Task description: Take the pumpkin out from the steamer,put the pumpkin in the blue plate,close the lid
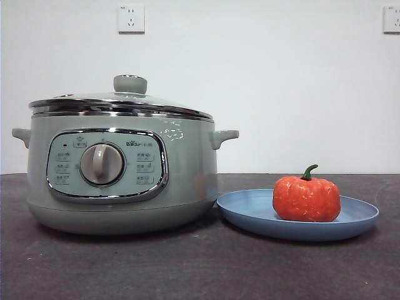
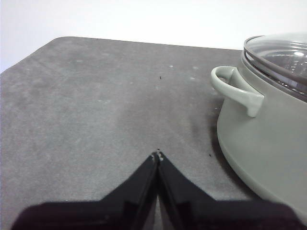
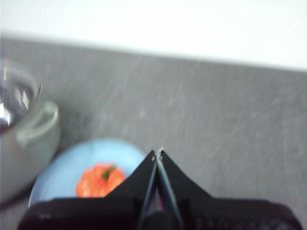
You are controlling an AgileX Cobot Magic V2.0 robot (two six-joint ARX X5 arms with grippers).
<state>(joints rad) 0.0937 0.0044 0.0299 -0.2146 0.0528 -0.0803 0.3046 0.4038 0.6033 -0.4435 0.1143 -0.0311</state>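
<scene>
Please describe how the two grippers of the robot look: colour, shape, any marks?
Both look alike. The left gripper and the right gripper each have two matte black fingers, wide at the base and narrowing to thin points, forming a wedge. Small pale specks mark the tips. No cables or printed markings are visible.

Orange-red pumpkin (image 1: 306, 199) with green stem, light-blue plate (image 1: 250, 209), sage-green steamer (image 1: 119, 169), chrome-rimmed lid (image 1: 125, 100).

A bare test room — blank white wall (image 1: 262, 94), wall sockets (image 1: 131, 19), dark grey table (image 1: 187, 269).
</scene>
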